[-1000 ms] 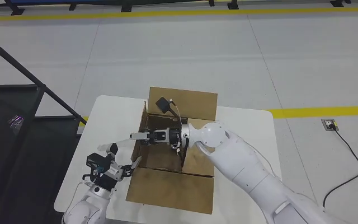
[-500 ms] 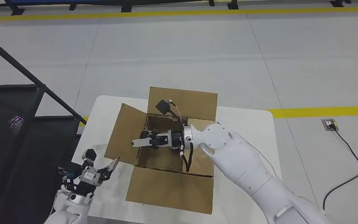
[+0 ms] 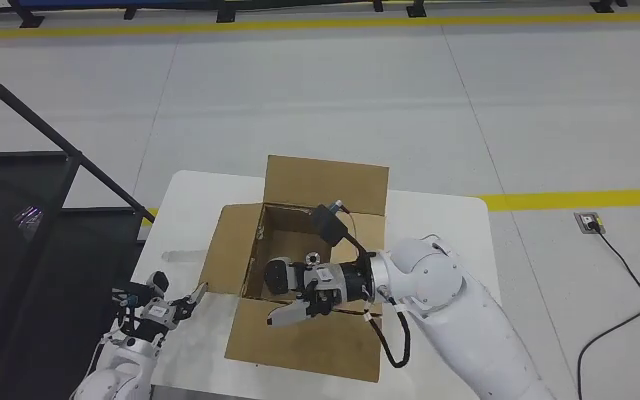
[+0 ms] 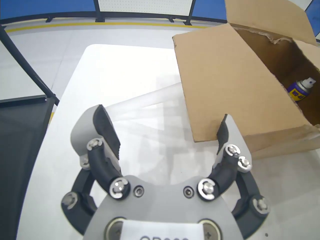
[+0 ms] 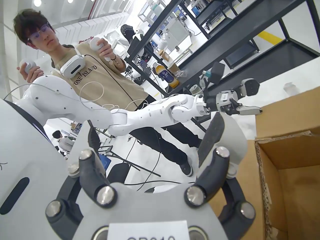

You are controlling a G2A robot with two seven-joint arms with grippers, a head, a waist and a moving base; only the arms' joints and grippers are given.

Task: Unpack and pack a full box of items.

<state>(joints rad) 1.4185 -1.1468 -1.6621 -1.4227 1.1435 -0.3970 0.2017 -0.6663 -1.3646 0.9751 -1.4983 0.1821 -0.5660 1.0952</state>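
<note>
Left hand [image 4: 162, 123] and right hand [image 5: 153, 123] are hanging with fingers apart, empty, by the box [image 3: 325, 183].
Neither is reaching for the spray can [image 4: 300, 88] in the box.

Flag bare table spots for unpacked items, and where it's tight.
Widest bare patch: table between the box and the table's right edge. A smaller patch, with a clear plastic item on it, lies between the left flap of the box and the left edge, beyond the open left claw. Crowded: over the box's near side, where the open right claw hovers.
</note>
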